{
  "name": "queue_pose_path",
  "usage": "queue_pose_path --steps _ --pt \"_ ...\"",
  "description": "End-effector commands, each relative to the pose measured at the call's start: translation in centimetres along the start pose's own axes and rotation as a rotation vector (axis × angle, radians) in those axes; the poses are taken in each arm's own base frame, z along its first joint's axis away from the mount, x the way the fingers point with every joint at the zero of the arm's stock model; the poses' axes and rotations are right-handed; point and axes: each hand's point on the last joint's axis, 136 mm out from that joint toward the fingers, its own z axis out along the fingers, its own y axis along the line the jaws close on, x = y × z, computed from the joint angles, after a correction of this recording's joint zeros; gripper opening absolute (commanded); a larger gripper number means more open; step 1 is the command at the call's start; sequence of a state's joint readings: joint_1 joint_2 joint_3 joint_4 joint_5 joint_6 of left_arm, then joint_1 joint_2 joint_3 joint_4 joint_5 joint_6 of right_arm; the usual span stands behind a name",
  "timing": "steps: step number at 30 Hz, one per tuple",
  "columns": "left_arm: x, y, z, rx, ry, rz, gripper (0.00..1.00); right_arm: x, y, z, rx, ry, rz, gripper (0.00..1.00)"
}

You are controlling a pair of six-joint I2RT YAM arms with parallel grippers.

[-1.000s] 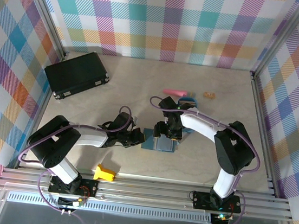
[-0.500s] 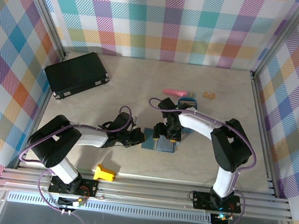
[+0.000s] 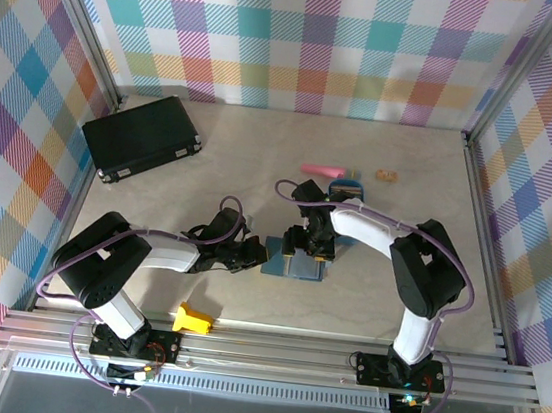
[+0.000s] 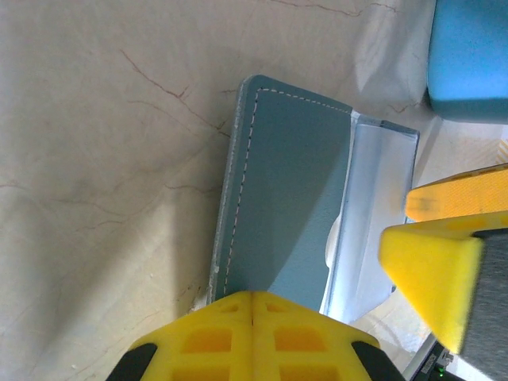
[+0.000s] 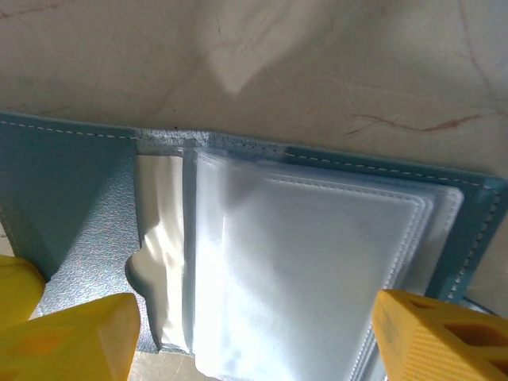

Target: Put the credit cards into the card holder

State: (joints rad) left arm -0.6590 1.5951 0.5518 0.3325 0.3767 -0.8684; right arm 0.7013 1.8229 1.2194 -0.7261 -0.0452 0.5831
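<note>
The right arm's elbow has drawn slightly inward over the past second, while the card holder (image 3: 294, 262) has not shifted. It lies open and flat in the middle of the surface (image 3: 252, 158). At its left edge sits the left claw (image 3: 252, 256), pressed together, tips over the teal cover. From the right, the right claw (image 3: 309, 251) hangs spread just above the holder's clear sleeves (image 5: 317, 238), one yellow finger (image 5: 75, 333) at each side.

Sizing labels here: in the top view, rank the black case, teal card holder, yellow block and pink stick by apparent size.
1. black case
2. card holder, partly covered
3. yellow block and pink stick: too alike to rank
</note>
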Motion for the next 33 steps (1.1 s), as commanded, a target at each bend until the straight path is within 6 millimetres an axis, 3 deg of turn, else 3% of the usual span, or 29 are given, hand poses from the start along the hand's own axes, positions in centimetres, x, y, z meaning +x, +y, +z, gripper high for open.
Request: queue_pose_path --steps 1,13,33 --pt "0.8 0.2 0.3 0.004 0.020 0.002 0.00 -0.3 0.1 -1.9 0.008 -0.042 -0.007 0.77" --pt "0.8 0.2 0.3 0.006 0.021 0.002 0.00 0.3 0.0 0.1 0.003 0.015 0.005 0.78" --pt "0.8 0.1 0.4 0.010 0.021 -0.001 0.00 0.6 -1.0 0.7 0.053 0.025 0.018 0.79"
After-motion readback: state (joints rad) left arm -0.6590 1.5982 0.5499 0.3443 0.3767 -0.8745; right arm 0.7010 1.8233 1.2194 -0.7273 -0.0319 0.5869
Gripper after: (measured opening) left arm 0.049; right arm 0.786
